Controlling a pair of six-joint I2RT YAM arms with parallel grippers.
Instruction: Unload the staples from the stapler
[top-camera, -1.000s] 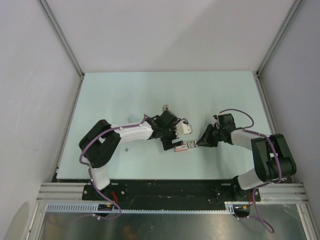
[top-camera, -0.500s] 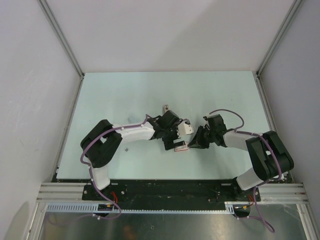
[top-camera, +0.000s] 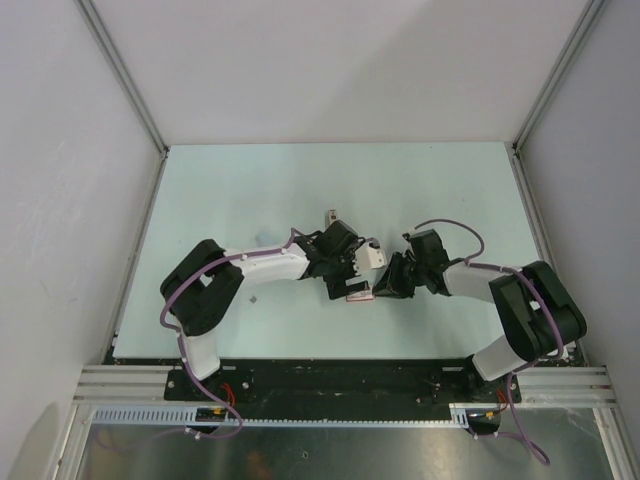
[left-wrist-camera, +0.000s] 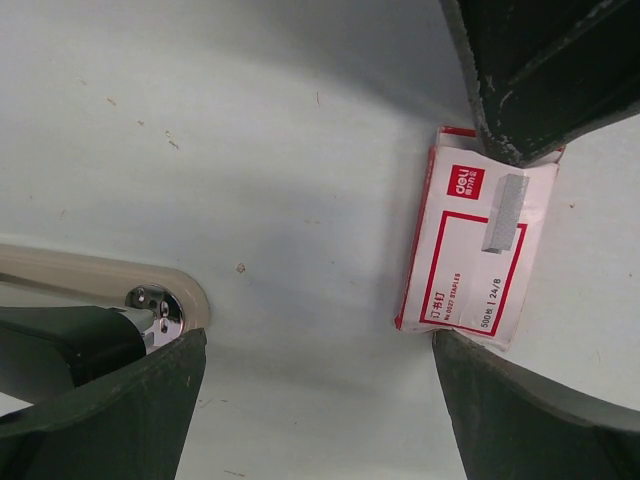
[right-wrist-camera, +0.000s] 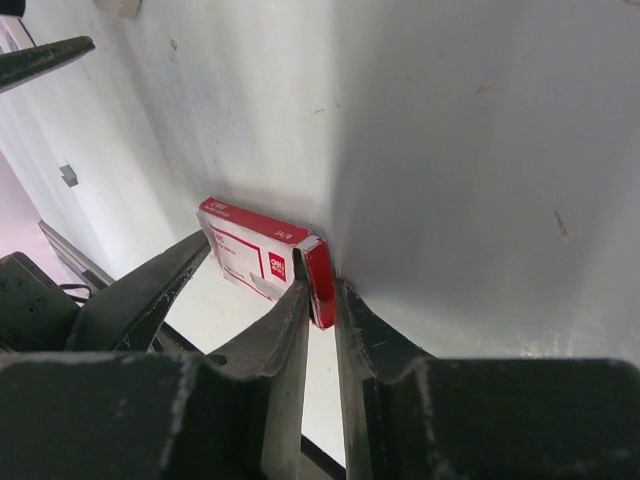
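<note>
The stapler (top-camera: 372, 256) shows its cream top by my left gripper (top-camera: 361, 275). In the left wrist view its rounded cream end with a chrome part (left-wrist-camera: 150, 300) lies at the left finger. My left gripper (left-wrist-camera: 318, 345) is open and empty, spanning bare table between the stapler and a red-and-white staple box (left-wrist-camera: 475, 245). My right gripper (right-wrist-camera: 322, 290) is nearly shut on the red end of that box (right-wrist-camera: 262, 255), which rests on the table. The right finger (left-wrist-camera: 540, 70) touches the box's top edge in the left wrist view.
The pale table (top-camera: 250, 190) has white walls at the back and sides, with metal rails at its edges. A small grey speck (top-camera: 256, 298) lies to the left of the grippers. The two arms nearly meet at the middle front.
My right gripper has moved left onto the staple box and opened slightly at its end. The box has shifted slightly left. The left arm has stayed almost still.
</note>
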